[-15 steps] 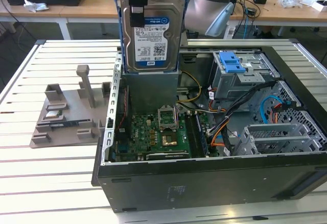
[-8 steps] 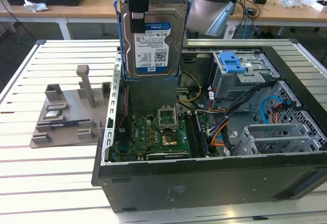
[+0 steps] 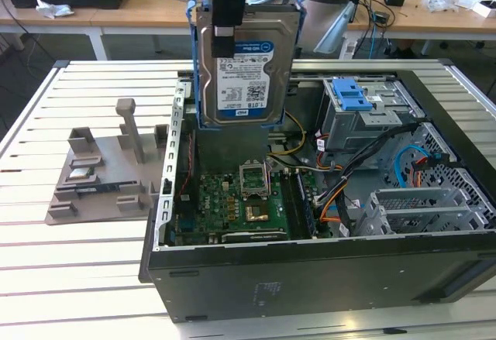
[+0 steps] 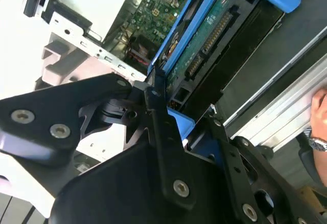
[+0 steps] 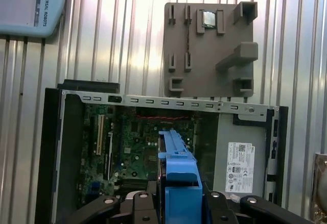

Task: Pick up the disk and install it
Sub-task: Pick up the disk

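Observation:
The disk (image 3: 244,61) hangs upright above the open computer case (image 3: 310,270), its white-and-blue label facing the exterior view and blue rails along its edges. My gripper (image 3: 227,15) is shut on its upper edge, black fingers clamping it from above. In the second wrist view the disk (image 4: 204,35) shows edge-on, green board and connector visible, between the two fingers (image 4: 159,113) of the gripper (image 4: 186,124). In the first wrist view the disk's blue rail (image 5: 179,183) sticks out from the gripper (image 5: 181,206) over the motherboard (image 5: 138,142).
A grey metal drive cage with a blue latch (image 3: 353,96) sits in the case toward the exterior view's right, among cables. A grey plastic stand (image 3: 108,170) with upright posts lies on the slatted table beside the case. A person's wrist with a watch (image 4: 318,143) is nearby.

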